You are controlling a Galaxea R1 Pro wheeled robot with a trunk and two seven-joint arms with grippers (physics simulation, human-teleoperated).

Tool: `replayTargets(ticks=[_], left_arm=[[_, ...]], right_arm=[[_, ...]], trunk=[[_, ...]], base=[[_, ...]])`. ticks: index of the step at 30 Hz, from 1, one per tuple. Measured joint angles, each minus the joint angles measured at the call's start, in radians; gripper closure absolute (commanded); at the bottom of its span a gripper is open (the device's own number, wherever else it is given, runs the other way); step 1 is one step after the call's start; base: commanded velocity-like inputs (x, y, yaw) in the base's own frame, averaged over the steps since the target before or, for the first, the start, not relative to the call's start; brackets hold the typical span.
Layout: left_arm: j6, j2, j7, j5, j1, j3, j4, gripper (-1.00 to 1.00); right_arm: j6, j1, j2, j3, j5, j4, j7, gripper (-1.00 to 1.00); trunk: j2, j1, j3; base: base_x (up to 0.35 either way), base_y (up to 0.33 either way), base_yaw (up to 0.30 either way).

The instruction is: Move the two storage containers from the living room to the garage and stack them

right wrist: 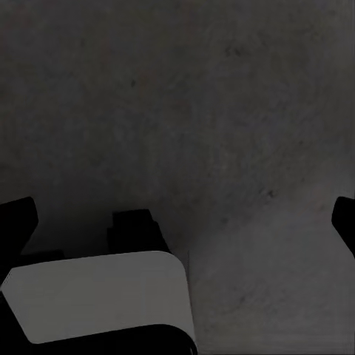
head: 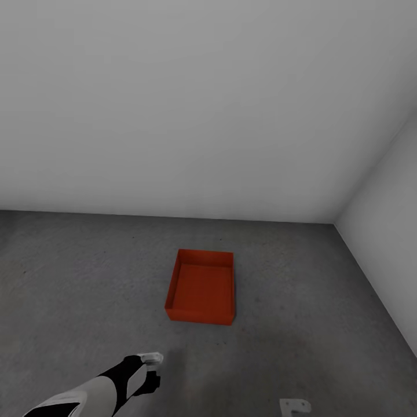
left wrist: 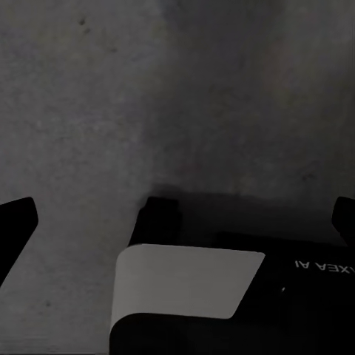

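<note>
Both jaws are spread wide and empty above bare concrete.

One orange-red storage container (head: 201, 286) is set on the dark grey mottled floor (head: 69, 278) of the garage, near the corner of its pale walls (head: 174, 104), well ahead of the left gripper (head: 152, 370). A stiff, light, lidless bin with thin upright sides is suggested; its rims would best be taken on opposite long sides. Dark fingertips (right wrist: 15, 222) frame the right wrist view.

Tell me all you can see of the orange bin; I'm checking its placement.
The orange bin is a shallow, lidless rectangular box with four low walls and a flat bottom, plastic-looking, empty. It sits upright and flat on the grey concrete floor, near the room's corner, short of the pale back wall. Nothing else touches it.
</note>
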Motion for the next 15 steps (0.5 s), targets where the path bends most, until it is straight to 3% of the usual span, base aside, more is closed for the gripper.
replayTargets(ticks=[7,15], left_arm=[[-0.005,0.001,0.000,-0.003,0.007,0.000,0.013,-1.00],[-0.100,0.014,0.000,-0.002,0.011,-0.001,0.033,-1.00]], right_arm=[[-0.041,0.013,0.004,0.000,-0.001,0.000,0.000,-1.00],[-0.045,0.014,0.004,0.000,-0.002,0.000,0.000,-1.00]], trunk=[[0.000,0.000,0.010],[0.000,0.000,0.022]], base=[[0.000,0.000,0.000],[0.000,0.000,-0.002]])
